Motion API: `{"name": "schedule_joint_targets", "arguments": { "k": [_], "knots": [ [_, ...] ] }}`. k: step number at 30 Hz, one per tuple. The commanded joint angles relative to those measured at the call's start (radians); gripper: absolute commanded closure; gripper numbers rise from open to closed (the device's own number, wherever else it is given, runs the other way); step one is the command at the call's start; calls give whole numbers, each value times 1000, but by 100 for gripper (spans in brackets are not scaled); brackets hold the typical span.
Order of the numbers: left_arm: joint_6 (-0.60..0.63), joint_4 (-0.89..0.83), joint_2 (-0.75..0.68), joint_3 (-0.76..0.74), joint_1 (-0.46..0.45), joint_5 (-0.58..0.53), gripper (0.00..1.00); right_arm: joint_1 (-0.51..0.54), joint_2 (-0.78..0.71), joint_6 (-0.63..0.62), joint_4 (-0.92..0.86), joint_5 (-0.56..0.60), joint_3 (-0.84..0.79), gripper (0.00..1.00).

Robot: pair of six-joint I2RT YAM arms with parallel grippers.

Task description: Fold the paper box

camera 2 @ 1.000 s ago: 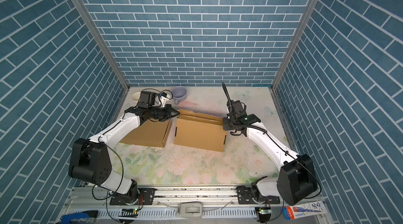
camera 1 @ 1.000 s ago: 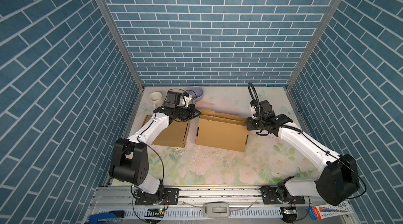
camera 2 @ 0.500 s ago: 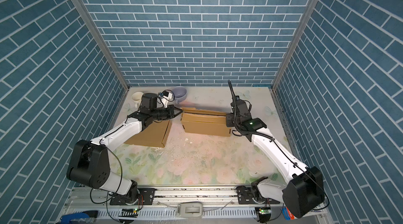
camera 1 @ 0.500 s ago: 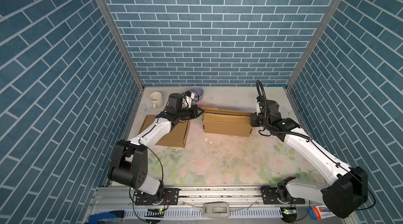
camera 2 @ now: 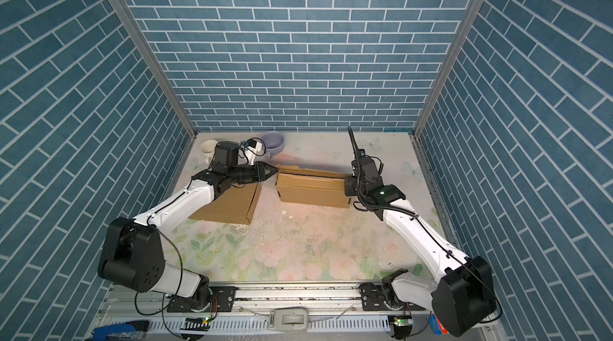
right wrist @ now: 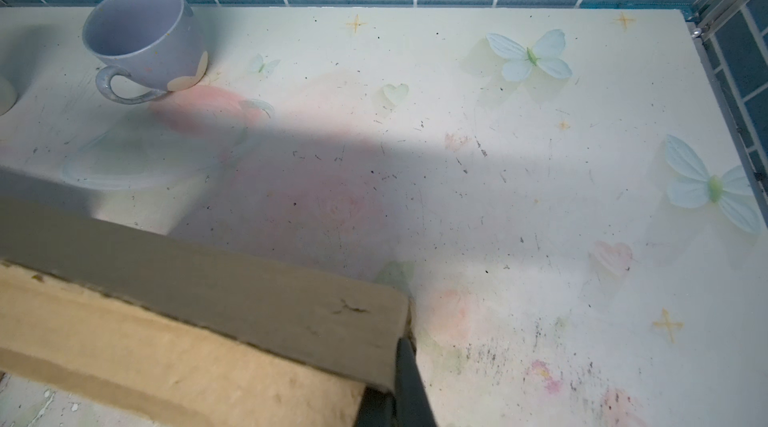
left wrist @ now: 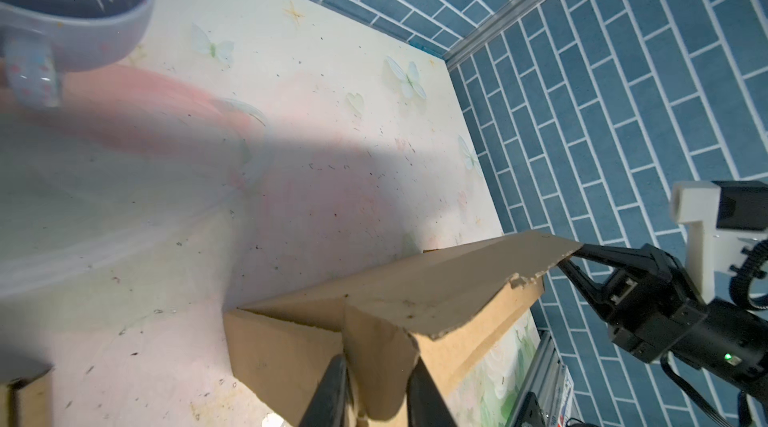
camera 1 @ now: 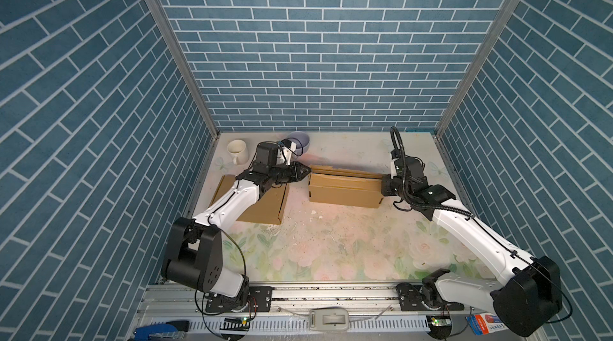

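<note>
Both top views: the paper box [camera 1: 345, 190] [camera 2: 311, 190] lay around the middle of the table [camera 1: 331, 256]. Left wrist view: the left gripper [left wrist: 378, 362] stood slightly parted around its end flap. Right wrist view: the right gripper [right wrist: 399, 362] pinched its other corner.

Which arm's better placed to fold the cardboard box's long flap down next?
Right, probably: the right tool is shut on a corner of the cardboard box's long flap and can steer it. The left tool only straddles an end flap, jaws apart.
</note>
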Motion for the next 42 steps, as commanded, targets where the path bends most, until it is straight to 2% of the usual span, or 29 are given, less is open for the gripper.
{"name": "schedule_joint_targets", "arguments": {
  "k": [1,6,8,13,19,29,33,39,42],
  "knots": [
    [124,-158,-49,60,-3,-64,62,5,-27,-20,3,16,-21,100],
    [200,-190,-85,64,-3,-98,49,4,-29,-23,2,12,-24,100],
    [220,-200,-83,70,-3,-96,48,4,-28,-24,1,11,-22,100],
    [291,-272,-71,84,-43,-117,47,5,-25,-25,1,8,-22,100],
    [278,-253,-66,61,-69,-139,49,4,-19,-22,2,5,-15,100],
    [265,-275,13,128,-97,-182,61,4,-18,-17,-4,3,-10,100],
    [258,-277,23,136,-97,-179,71,5,-20,-17,-6,4,-11,100],
    [266,-298,24,143,-97,-205,95,5,-20,-17,-4,3,-13,100],
    [267,-300,27,144,-98,-203,100,6,-20,-17,-2,5,-13,100]
  ]
}}
